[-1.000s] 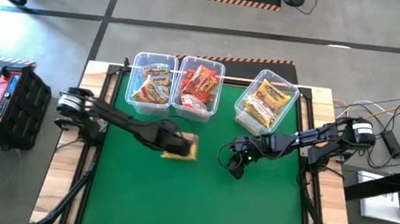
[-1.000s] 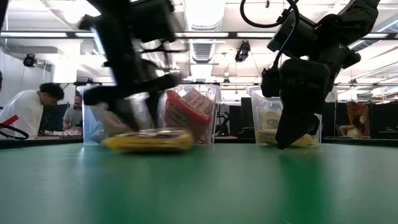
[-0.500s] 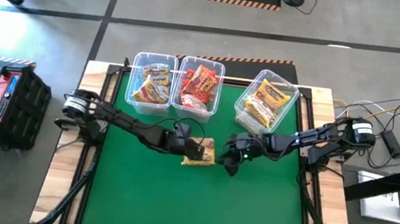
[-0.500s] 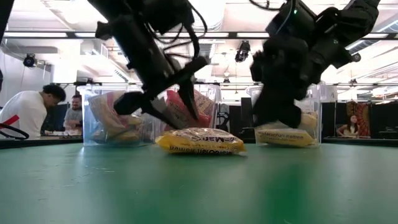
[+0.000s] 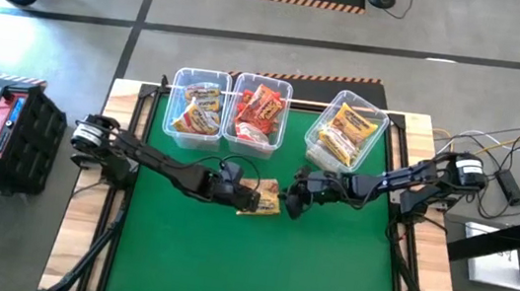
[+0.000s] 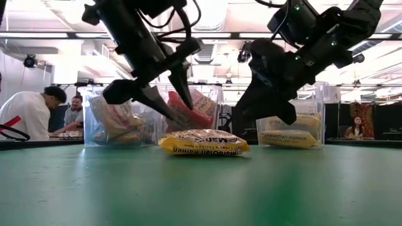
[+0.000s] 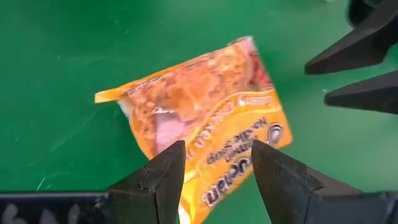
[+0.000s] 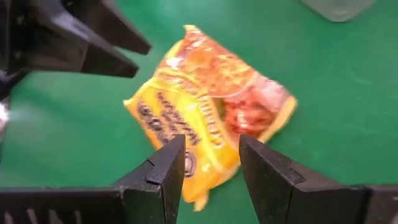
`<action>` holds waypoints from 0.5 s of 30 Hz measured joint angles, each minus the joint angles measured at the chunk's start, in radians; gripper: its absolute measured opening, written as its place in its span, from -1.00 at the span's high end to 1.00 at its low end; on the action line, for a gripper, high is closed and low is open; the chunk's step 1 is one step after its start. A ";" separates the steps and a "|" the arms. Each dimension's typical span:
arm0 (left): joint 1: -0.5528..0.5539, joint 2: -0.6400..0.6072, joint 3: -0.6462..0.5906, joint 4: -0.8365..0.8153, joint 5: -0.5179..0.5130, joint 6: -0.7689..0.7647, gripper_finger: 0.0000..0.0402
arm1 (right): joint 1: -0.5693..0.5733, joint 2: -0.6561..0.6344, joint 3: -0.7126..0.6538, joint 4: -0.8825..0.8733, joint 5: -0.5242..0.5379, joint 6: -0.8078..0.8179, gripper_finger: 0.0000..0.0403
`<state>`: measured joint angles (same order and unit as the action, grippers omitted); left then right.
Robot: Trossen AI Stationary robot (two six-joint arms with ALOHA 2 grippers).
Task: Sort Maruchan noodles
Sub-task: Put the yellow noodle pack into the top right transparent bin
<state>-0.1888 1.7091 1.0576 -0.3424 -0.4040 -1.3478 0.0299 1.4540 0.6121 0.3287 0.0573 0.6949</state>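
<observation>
One yellow packet point(image 5: 261, 196) lies flat mid-desk point(image 5: 255, 264), nothing gripping it. Left tool point(image 6: 164, 97) hovers spread beside it; right tool point(image 6: 267, 103) closes in, fingers parted. Looks like a handover. Next: right pinches it, probably for the far-right bin point(image 5: 345, 131).

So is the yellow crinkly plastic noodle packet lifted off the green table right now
No, the yellow crinkly plastic noodle packet lies flat on the green table, with both grippers open above it.

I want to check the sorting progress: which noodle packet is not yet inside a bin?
The yellow packet lying flat on the green table, between the left gripper and right gripper. All other packets sit inside the three clear bins.
</observation>
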 joint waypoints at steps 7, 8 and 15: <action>0.000 0.058 -0.001 -0.059 -0.003 -0.096 0.16 | -0.011 0.036 0.002 0.001 0.023 0.064 0.30; 0.000 0.069 -0.002 -0.072 -0.003 -0.110 0.16 | -0.011 0.037 0.001 -0.005 0.022 0.082 0.30; 0.002 0.139 0.000 -0.084 -0.009 -0.137 0.16 | -0.011 0.027 0.004 0.000 -0.031 0.119 0.30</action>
<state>-0.1868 1.8482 1.0579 -0.4264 -0.4128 -1.4849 0.0189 1.4811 0.6165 0.3286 0.0267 0.8137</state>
